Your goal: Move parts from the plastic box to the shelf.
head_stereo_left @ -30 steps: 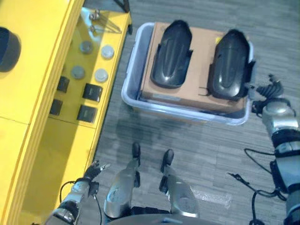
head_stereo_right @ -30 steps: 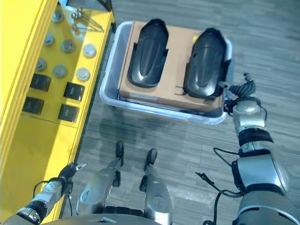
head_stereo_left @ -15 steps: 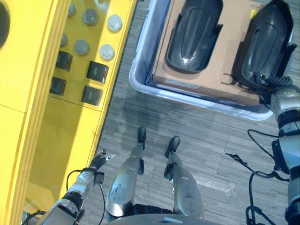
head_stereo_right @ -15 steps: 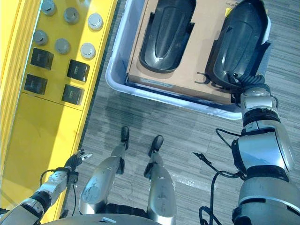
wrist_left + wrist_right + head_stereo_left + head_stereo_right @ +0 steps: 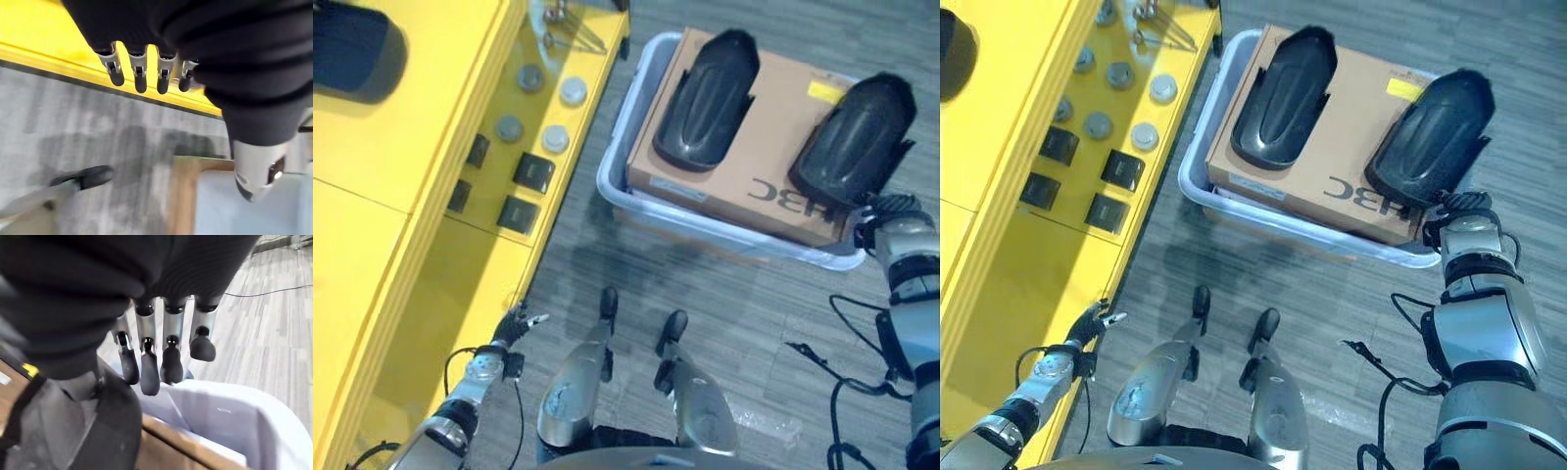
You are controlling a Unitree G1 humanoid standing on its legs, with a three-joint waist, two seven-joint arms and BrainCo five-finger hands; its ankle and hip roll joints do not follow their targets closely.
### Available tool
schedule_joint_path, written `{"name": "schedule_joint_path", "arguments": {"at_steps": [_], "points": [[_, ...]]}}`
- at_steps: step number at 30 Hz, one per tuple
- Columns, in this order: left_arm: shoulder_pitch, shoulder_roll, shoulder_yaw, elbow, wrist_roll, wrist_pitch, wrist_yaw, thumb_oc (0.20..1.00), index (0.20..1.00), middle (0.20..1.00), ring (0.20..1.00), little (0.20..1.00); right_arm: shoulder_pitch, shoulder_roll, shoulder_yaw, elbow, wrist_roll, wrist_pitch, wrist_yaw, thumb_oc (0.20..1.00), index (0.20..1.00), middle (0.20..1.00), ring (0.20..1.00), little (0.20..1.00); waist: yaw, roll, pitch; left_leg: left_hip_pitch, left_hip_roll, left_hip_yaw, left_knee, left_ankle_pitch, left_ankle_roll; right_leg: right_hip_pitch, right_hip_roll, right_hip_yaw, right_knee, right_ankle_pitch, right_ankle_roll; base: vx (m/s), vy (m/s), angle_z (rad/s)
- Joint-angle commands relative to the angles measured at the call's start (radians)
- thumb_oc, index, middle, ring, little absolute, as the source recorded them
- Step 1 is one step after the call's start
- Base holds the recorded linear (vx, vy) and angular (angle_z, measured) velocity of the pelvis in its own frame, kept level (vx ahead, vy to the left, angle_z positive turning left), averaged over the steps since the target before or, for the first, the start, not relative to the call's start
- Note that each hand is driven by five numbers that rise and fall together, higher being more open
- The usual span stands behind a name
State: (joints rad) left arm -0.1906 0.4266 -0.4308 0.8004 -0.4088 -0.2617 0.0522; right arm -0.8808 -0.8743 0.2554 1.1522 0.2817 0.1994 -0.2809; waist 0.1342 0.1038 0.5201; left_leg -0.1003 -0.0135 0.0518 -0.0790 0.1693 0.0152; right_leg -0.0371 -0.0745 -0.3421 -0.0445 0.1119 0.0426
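Lying side by side on a brown carton (image 5: 1332,157), two black moulded parts point away from the robot: one part (image 5: 1285,96) over the carton's left half, the other part (image 5: 1433,137) over its right half, its near end overhanging the carton's near right corner. The carton sits inside the pale plastic box (image 5: 1203,147) on the grey floor (image 5: 1332,294), standing above the box's rim.

The right hand (image 5: 1457,208) is at the box's near right corner, just beside the near end of the right part. In the right wrist view its fingers (image 5: 149,374) are over the box's rim, the thumb beside the dark part (image 5: 63,431); it is closing on the part's near end.

The yellow shelf (image 5: 421,255) runs along the box's left side. On it lie round grey discs (image 5: 573,91), black square blocks (image 5: 533,173) nearer the robot, and thin metal pieces (image 5: 570,37) at the far end.

The left hand (image 5: 514,324) hangs low at the shelf's near edge, well apart from the box, fingers (image 5: 140,73) straight and empty.
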Motion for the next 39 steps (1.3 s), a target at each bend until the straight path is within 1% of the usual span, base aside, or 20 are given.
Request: {"name": "schedule_joint_path", "arguments": {"at_steps": [1,3,4,5,6,8,9,11,13,16,18,19,21,24,25,27,31,32,36,39], "points": [[-0.005,0.033,-0.025,-0.092,0.023,-0.009,0.0,1.0,1.0,1.0,1.0,1.0,0.067,-0.079,0.072,-0.121,-0.102,-0.064,-0.14,0.2,0.2,0.2,0.2,0.2,-0.016,-0.063,-0.133,0.027,0.045,-0.016,-0.006,-0.111,-0.081,0.003,-0.051,0.041,0.025,-0.095,0.05,-0.02,-0.025,-0.04],[-0.004,0.058,-0.028,-0.176,0.038,0.01,-0.004,1.0,1.0,1.0,1.0,1.0,0.11,-0.094,0.055,-0.19,-0.115,-0.07,-0.176,0.2,0.2,0.2,0.2,0.2,-0.023,-0.074,-0.165,0.037,0.048,-0.009,-0.008,-0.107,-0.085,0.022,-0.048,0.037,0.009,-0.086,0.052,0.0,0.0,0.0],[-0.008,0.083,-0.032,-0.247,0.028,0.048,-0.009,1.0,1.0,1.0,1.0,1.0,0.142,-0.105,0.038,-0.253,-0.132,-0.054,-0.193,0.2,0.2,0.2,0.2,0.2,-0.03,-0.082,-0.188,0.048,0.051,-0.001,-0.008,-0.109,-0.086,0.038,-0.045,0.038,0.001,-0.083,0.054,0.04,-0.032,-0.02],[-0.015,0.114,-0.019,-0.369,0.005,0.11,-0.04,1.0,1.0,1.0,1.0,1.0,0.207,-0.127,-0.009,-0.354,-0.185,-0.049,-0.214,0.2,0.2,0.2,0.2,0.2,-0.04,-0.092,-0.228,0.075,0.055,0.011,-0.008,-0.117,-0.089,0.072,-0.04,0.038,-0.011,-0.085,0.054,0.05,-0.031,-0.04],[-0.019,0.126,-0.011,-0.422,0.0,0.131,-0.058,1.0,1.0,1.0,1.0,1.0,0.242,-0.133,-0.031,-0.412,-0.228,-0.043,-0.233,0.2,0.2,0.2,0.2,0.2,-0.045,-0.095,-0.248,0.087,0.057,0.018,-0.008,-0.12,-0.088,0.088,-0.038,0.037,-0.018,-0.085,0.054,0.04,-0.019,-0.05],[-0.029,0.134,-0.002,-0.485,-0.019,0.147,-0.09,1.0,1.0,1.0,1.0,1.0,0.279,-0.146,-0.053,-0.486,-0.279,-0.046,-0.26,0.2,0.2,0.2,0.2,0.2,-0.053,-0.101,-0.274,0.099,0.058,0.027,-0.008,-0.122,-0.086,0.103,-0.035,0.038,-0.029,-0.079,0.055,0.0,0.0,-0.1],[-0.045,0.135,0.017,-0.592,-0.073,0.199,-0.12,1.0,1.0,1.0,1.0,1.0,0.316,-0.154,-0.079,-0.587,-0.34,-0.055,-0.297,0.2,0.2,0.2,0.2,0.2,-0.059,-0.105,-0.307,0.121,0.062,0.036,-0.008,-0.13,-0.085,0.128,-0.033,0.039,-0.037,-0.083,0.056,-0.01,0.0,-0.2],[-0.057,0.136,0.023,-0.636,-0.096,0.201,-0.139,1.0,1.0,1.0,1.0,1.0,0.329,-0.158,-0.094,-0.646,-0.386,-0.072,-0.316,0.2,0.2,0.2,0.2,0.2,-0.063,-0.108,-0.325,0.123,0.062,0.039,-0.008,-0.13,-0.083,0.132,-0.033,0.038,-0.042,-0.08,0.057,-0.01,-0.007,-0.19],[-0.085,0.135,0.029,-0.724,-0.168,0.257,-0.17,1.0,1.0,1.0,1.0,1.0,0.339,-0.169,-0.109,-0.756,-0.458,-0.095,-0.334,0.2,0.2,0.2,0.2,0.2,-0.068,-0.113,-0.353,0.134,0.064,0.047,-0.008,-0.135,-0.081,0.144,-0.032,0.036,-0.043,-0.083,0.061,-0.03,-0.015,-0.09],[-0.118,0.114,0.036,-0.775,-0.27,0.321,-0.193,1.0,1.0,1.0,1.0,1.0,0.33,-0.172,-0.101,-0.863,-0.547,-0.137,-0.341,0.2,0.2,0.2,0.2,0.2,-0.077,-0.12,-0.376,0.147,0.065,0.055,-0.008,-0.145,-0.077,0.154,-0.032,0.037,-0.043,-0.091,0.066,-0.04,0.003,-0.09],[-0.136,0.092,0.028,-0.794,-0.349,0.379,-0.18,1.0,1.0,1.0,1.0,1.0,0.317,-0.174,-0.087,-0.931,-0.583,-0.152,-0.335,0.2,0.2,0.2,0.2,0.2,-0.084,-0.125,-0.388,0.155,0.065,0.062,-0.008,-0.15,-0.073,0.161,-0.032,0.041,-0.043,-0.094,0.067,-0.02,0.016,-0.06],[-0.137,0.089,0.027,-0.797,-0.371,0.39,-0.179,1.0,1.0,1.0,1.0,1.0,0.315,-0.174,-0.084,-0.936,-0.593,-0.164,-0.34,0.2,0.2,0.2,0.2,0.2,-0.085,-0.125,-0.389,0.156,0.065,0.063,-0.008,-0.151,-0.073,0.162,-0.032,0.041,-0.043,-0.095,0.067,-0.02,0.021,-0.11],[-0.158,0.047,0.018,-0.808,-0.469,0.488,-0.154,1.0,1.0,1.0,1.0,1.0,0.286,-0.166,-0.056,-1.011,-0.651,-0.198,-0.34,0.2,0.2,0.2,0.2,0.2,-0.095,-0.131,-0.401,0.167,0.063,0.071,-0.008,-0.159,-0.065,0.17,-0.03,0.047,-0.043,-0.1,0.068,-0.02,0.034,-0.13],[-0.178,0.001,-0.002,-0.782,-0.562,0.534,-0.148,1.0,1.0,1.0,1.0,1.0,0.246,-0.163,-0.027,-1.059,-0.676,-0.24,-0.334,0.2,0.2,0.2,0.2,0.2,-0.106,-0.136,-0.411,0.177,0.06,0.079,-0.008,-0.169,-0.059,0.178,-0.03,0.05,-0.043,-0.106,0.07,-0.01,0.011,-0.02],[-0.18,-0.003,-0.003,-0.78,-0.572,0.538,-0.151,1.0,1.0,1.0,1.0,1.0,0.243,-0.163,-0.025,-1.063,-0.68,-0.247,-0.334,0.2,0.2,0.2,0.2,0.2,-0.107,-0.136,-0.411,0.178,0.06,0.079,-0.008,-0.17,-0.058,0.178,-0.03,0.05,-0.043,-0.106,0.07,-0.01,0.032,-0.02],[-0.209,-0.053,-0.023,-0.763,-0.641,0.554,-0.121,1.0,1.0,1.0,1.0,1.0,0.192,-0.152,0.012,-1.114,-0.685,-0.253,-0.302,0.2,0.2,0.2,0.2,0.2,-0.113,-0.14,-0.418,0.182,0.057,0.083,-0.008,-0.177,-0.054,0.182,-0.031,0.052,-0.043,-0.11,0.071,-0.01,0.033,-0.01],[-0.243,-0.117,-0.04,-0.731,-0.739,0.518,-0.086,1.0,1.0,1.0,1.0,1.0,0.145,-0.121,0.063,-1.145,-0.684,-0.264,-0.263,0.2,0.2,0.2,0.2,0.2,-0.12,-0.144,-0.423,0.186,0.052,0.085,-0.008,-0.184,-0.049,0.183,-0.033,0.055,-0.043,-0.113,0.075,0.0,0.008,-0.03],[-0.261,-0.152,-0.038,-0.723,-0.8,0.469,-0.093,1.0,1.0,1.0,1.0,1.0,0.129,-0.093,0.092,-1.152,-0.685,-0.276,-0.236,0.2,0.2,0.2,0.2,0.2,-0.121,-0.148,-0.424,0.186,0.05,0.085,-0.008,-0.186,-0.047,0.183,-0.034,0.056,-0.043,-0.114,0.076,-0.01,0.008,-0.13],[-0.278,-0.19,-0.034,-0.743,-0.866,0.4,-0.119,1.0,1.0,1.0,1.0,1.0,0.126,-0.055,0.129,-1.162,-0.689,-0.29,-0.194,0.2,0.2,0.2,0.2,0.2,-0.123,-0.153,-0.421,0.187,0.049,0.085,-0.008,-0.19,-0.043,0.183,-0.034,0.056,-0.043,-0.115,0.075,-0.01,0.004,-0.07],[-0.284,-0.211,-0.043,-0.761,-0.895,0.367,-0.141,1.0,1.0,1.0,1.0,1.0,0.123,-0.021,0.165,-1.149,-0.697,-0.295,-0.176,0.2,0.2,0.2,0.2,0.2,-0.12,-0.156,-0.417,0.188,0.048,0.082,-0.008,-0.191,-0.041,0.185,-0.034,0.056,-0.042,-0.115,0.074,-0.01,0.0,-0.04]]}}
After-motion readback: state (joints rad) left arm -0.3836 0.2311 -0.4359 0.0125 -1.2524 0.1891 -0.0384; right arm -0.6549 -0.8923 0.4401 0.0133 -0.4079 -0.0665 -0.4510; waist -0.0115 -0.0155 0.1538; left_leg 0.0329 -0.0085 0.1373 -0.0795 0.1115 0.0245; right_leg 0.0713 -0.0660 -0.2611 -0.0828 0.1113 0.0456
